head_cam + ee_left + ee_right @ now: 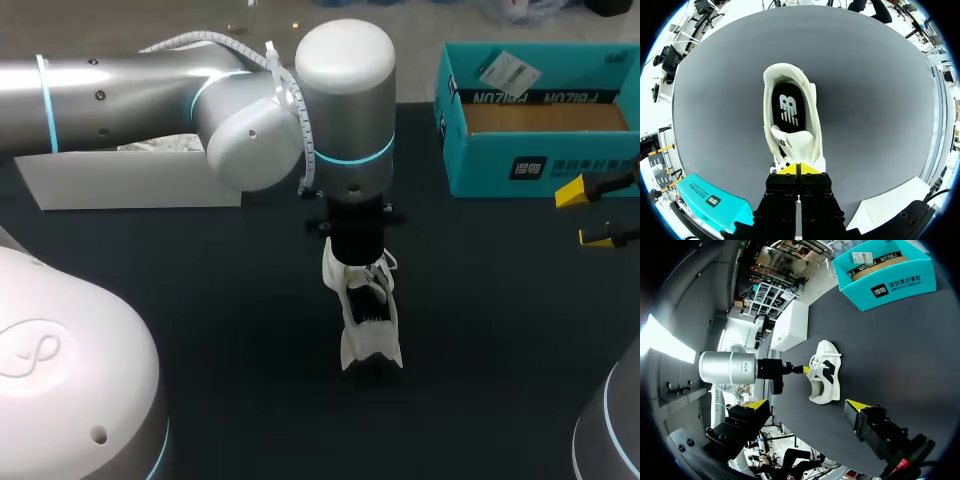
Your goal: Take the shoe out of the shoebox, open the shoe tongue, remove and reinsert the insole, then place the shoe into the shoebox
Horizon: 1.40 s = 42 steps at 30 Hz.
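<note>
Our left gripper [797,168] pinched on tongue [790,145]; shoe [790,115] long axis runs straight ahead, heel farthest. Our right gripper [583,215] wide, well apart, beside shoebox [540,165].

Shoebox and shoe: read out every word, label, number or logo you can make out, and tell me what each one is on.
Only the badge text reads clearly enough to quote.
shoebox front wall: dark badge reading 得物 in white; dark characters beside it, too small.
Box inner rim: black band of upside-down lettering, too unclear to quote.
Box flap: white sticker with barcode, too small.
insole inside the shoe: white logo, no words.
</note>
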Each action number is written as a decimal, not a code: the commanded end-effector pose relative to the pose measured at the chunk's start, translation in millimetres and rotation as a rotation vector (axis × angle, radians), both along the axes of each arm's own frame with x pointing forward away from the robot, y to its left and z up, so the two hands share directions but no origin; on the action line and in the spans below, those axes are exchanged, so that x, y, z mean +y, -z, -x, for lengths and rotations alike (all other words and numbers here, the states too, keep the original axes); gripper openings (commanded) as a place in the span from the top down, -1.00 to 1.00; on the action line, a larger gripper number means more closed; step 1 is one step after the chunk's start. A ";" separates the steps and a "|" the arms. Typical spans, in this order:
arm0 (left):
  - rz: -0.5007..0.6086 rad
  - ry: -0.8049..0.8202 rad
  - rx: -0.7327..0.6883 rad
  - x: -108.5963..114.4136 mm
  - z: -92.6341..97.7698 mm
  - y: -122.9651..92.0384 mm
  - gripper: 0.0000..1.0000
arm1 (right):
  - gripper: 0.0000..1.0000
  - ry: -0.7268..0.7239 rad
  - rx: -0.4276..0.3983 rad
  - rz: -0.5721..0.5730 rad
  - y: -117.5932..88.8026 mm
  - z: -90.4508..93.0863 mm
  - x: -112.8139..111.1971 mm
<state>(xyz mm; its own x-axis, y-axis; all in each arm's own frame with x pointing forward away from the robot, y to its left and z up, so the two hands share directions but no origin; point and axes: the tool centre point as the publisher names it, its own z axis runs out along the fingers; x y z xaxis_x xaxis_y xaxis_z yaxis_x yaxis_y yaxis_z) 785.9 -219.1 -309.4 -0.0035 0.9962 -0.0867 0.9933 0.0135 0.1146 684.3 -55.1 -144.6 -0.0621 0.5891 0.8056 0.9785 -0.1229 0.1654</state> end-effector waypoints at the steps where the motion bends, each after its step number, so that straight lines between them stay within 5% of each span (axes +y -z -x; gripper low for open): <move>1: -0.021 0.021 0.003 -13.9 -9.0 -6.4 1.00 | -1.00 0.003 0.001 0.002 0.2 1.1 0.4; 8: -0.062 0.068 0.035 -34.7 -7.3 12.0 1.00 | -1.00 0.003 0.001 0.002 0.2 1.1 0.4; 28: -0.079 -0.045 0.125 -7.5 45.7 30.4 1.00 | -1.00 0.003 0.001 0.002 0.2 1.1 0.4; 37: -0.061 -0.067 0.085 -5.7 27.5 0.6 1.00 | -1.00 0.003 0.001 0.002 0.2 1.1 0.4; 42: -0.067 -0.061 0.086 -11.4 17.1 1.5 1.00 | -1.00 0.003 0.001 0.002 0.2 1.1 0.4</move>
